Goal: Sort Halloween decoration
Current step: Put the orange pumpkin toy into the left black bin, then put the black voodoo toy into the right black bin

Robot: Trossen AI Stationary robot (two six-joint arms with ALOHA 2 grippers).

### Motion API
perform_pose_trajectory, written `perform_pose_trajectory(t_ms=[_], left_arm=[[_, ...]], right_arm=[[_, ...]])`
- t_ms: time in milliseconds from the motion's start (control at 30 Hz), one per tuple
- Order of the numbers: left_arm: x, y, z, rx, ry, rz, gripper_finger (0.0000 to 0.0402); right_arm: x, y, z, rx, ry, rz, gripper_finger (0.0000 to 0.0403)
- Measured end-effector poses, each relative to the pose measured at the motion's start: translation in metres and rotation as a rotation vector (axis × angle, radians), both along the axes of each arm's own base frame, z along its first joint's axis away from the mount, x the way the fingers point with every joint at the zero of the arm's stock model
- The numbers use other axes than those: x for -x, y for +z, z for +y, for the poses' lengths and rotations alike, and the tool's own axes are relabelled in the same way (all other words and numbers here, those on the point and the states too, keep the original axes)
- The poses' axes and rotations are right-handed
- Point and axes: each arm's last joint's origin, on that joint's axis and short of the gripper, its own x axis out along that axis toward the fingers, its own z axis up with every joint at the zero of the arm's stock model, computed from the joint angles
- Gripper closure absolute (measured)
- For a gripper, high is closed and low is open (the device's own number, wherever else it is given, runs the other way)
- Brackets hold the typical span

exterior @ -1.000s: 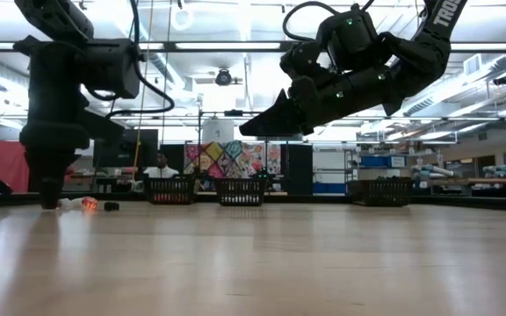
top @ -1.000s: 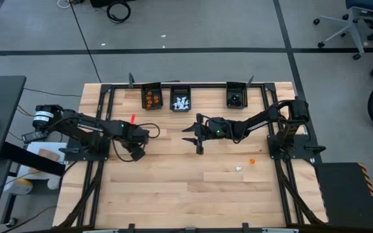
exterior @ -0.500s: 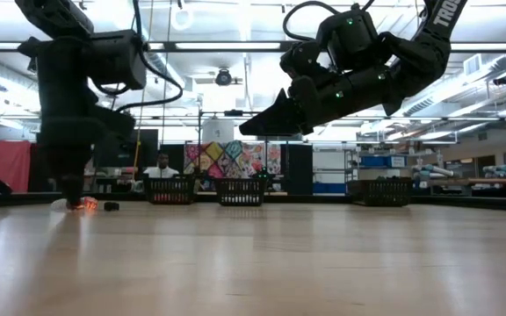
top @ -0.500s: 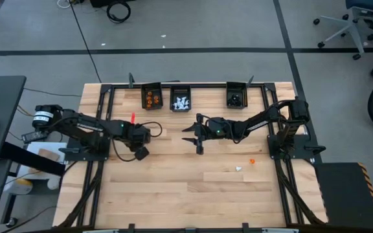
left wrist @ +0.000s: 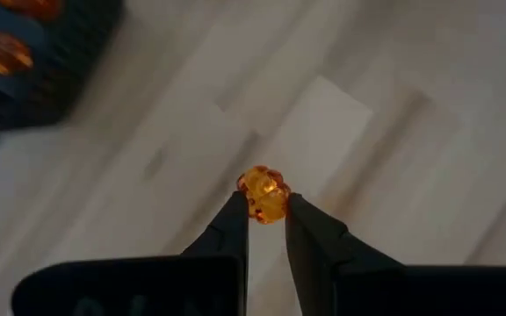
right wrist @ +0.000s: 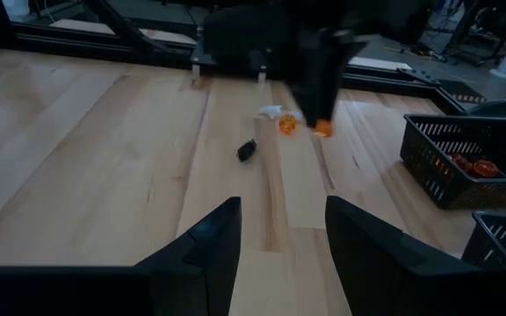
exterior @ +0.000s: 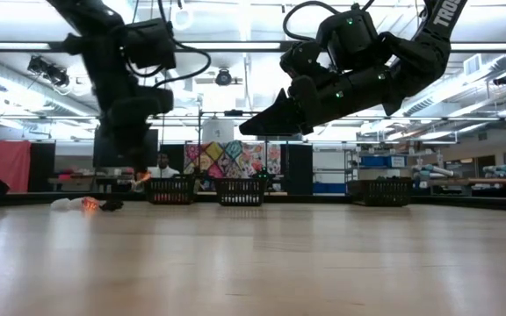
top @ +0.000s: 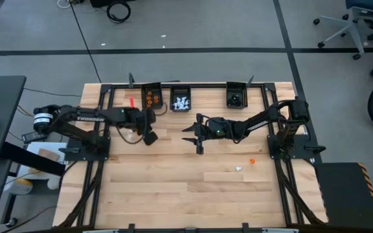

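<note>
My left gripper point(left wrist: 266, 212) is shut on a tiny orange pumpkin trinket point(left wrist: 264, 191) and hangs above the table's left half point(top: 150, 137), near the bin of orange pieces point(top: 151, 97). More of the Halloween decoration lies on the table below it: an orange piece point(right wrist: 286, 125), a black one point(right wrist: 247, 151) and a white one point(right wrist: 271, 111). Bins of white pieces point(top: 180, 101) and black pieces point(top: 236, 97) stand along the far edge. My right gripper point(top: 193, 134) hovers open over the table's middle, holding nothing. My left gripper pinches the orange pumpkin's two opposite sides point(left wrist: 255, 204) between the free ends of its two fingers. The fingers come from above, slanting steeply down. The pumpkin is lifted clear of the table point(exterior: 145, 175).
An orange piece point(top: 252, 160) and a white one point(top: 238, 169) lie loose on the near right of the table. A black frame point(top: 109, 87) runs along the table's far edge and sides. The near half of the wooden table point(top: 173, 194) is otherwise bare.
My left gripper has risen from the table and swung toward the far edge and the orange bin, tipping less steeply. The orange pumpkin has gone up with it, lifted clear, while the other trinkets stayed where they lay.
</note>
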Motion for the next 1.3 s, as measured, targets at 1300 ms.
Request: perform_pose_trajectory(t_ms=[1300], left_arm=[[0.001,0.005,0.104,-0.128,-0.035,0.075,0.0401]], right_arm=[[0.000,0.000,0.000,0.005,0.004,-0.001,0.0231]])
